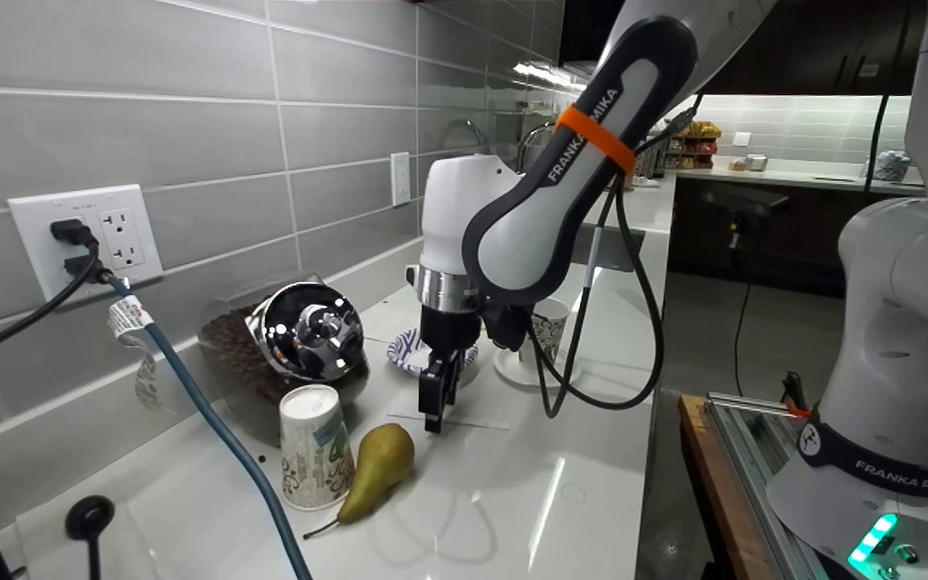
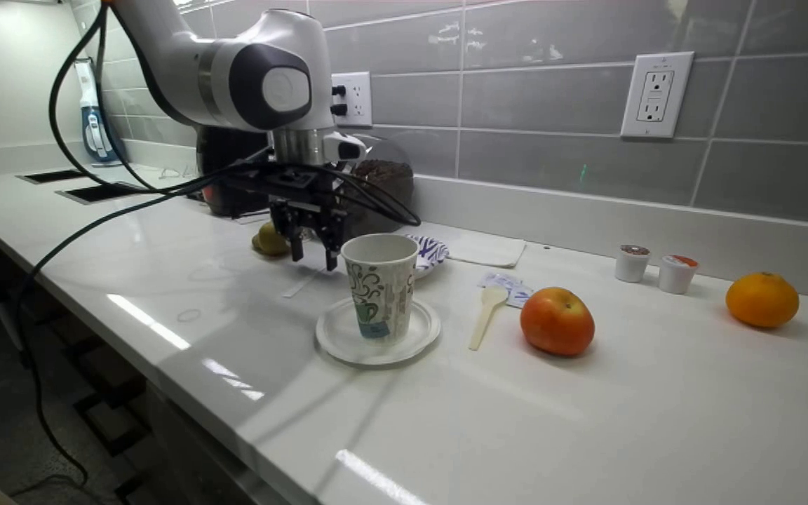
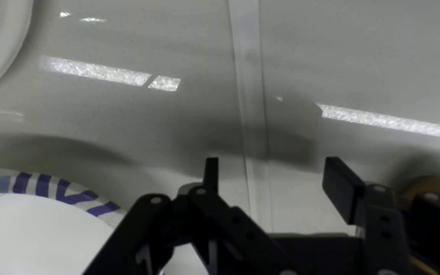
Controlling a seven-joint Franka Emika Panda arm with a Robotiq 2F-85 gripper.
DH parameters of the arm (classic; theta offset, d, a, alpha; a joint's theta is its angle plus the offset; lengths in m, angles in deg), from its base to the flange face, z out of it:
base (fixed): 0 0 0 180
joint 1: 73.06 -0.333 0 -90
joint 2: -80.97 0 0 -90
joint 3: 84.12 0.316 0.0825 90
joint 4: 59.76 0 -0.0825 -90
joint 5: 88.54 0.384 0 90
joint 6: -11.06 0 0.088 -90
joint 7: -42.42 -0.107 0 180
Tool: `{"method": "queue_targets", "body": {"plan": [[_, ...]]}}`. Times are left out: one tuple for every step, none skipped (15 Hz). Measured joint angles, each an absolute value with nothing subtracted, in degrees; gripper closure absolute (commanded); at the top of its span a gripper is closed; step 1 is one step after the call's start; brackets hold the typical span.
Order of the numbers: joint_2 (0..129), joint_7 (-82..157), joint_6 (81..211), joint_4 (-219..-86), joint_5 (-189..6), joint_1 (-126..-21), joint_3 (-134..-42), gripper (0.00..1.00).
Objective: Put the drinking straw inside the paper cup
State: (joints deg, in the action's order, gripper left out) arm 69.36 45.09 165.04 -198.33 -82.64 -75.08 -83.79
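The drinking straw [image 3: 248, 68] looks like a thin white strip, perhaps wrapped, lying flat on the white counter; it shows faintly in both exterior views [image 1: 482, 424] [image 2: 299, 286]. The paper cup [image 2: 381, 291], pale with a dark swirl print, stands upright on a small white plate [image 2: 330, 344]; behind the cables the cup also shows in an exterior view [image 1: 548, 329]. My gripper [image 3: 271, 164] is open and empty, pointing down. In the wrist view the straw runs between its two fingers, apart from both. The fingertips [image 2: 314, 261] are above the counter.
An upside-down printed cup [image 1: 312, 459], a pear [image 1: 379, 471] and a lying glass jar [image 1: 271, 354] are beside the gripper. A purple-patterned dish [image 3: 44, 187] is close to one finger. A spoon [image 2: 489, 308], apple [image 2: 557, 321] and orange [image 2: 762, 300] lie beyond the cup.
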Motion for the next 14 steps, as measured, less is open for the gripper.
{"method": "queue_targets", "body": {"plan": [[69.0,45.1,165.3,-198.1,-82.7,-75.1,-83.7,0.37],[68.6,45.1,165.5,-197.9,-82.8,-75.1,-83.6,0.4],[68.3,45.1,165.6,-197.6,-83.0,-75.1,-83.6,0.45],[67.9,45.1,165.7,-197.4,-83.1,-75.1,-83.6,0.44],[67.9,45.1,165.7,-197.3,-83.3,-75.1,-83.6,0.44],[67.9,45.1,165.7,-197.2,-83.6,-75.1,-83.6,0.45],[67.8,45.1,165.7,-197.2,-83.8,-75.1,-83.6,0.46],[67.8,45.1,165.7,-197.2,-84.1,-75.1,-83.6,0.53],[67.8,45.1,165.7,-197.2,-84.3,-75.1,-83.6,0.56],[67.8,45.1,165.7,-197.2,-84.6,-75.1,-83.6,0.66],[67.9,45.1,165.7,-197.2,-85.0,-75.0,-83.8,0.7],[67.8,45.1,165.7,-197.2,-85.3,-75.0,-83.9,0.74],[67.8,45.1,165.7,-197.2,-85.6,-75.0,-83.9,0.82],[67.8,45.1,165.7,-197.1,-86.0,-75.0,-84.0,0.86]]}}
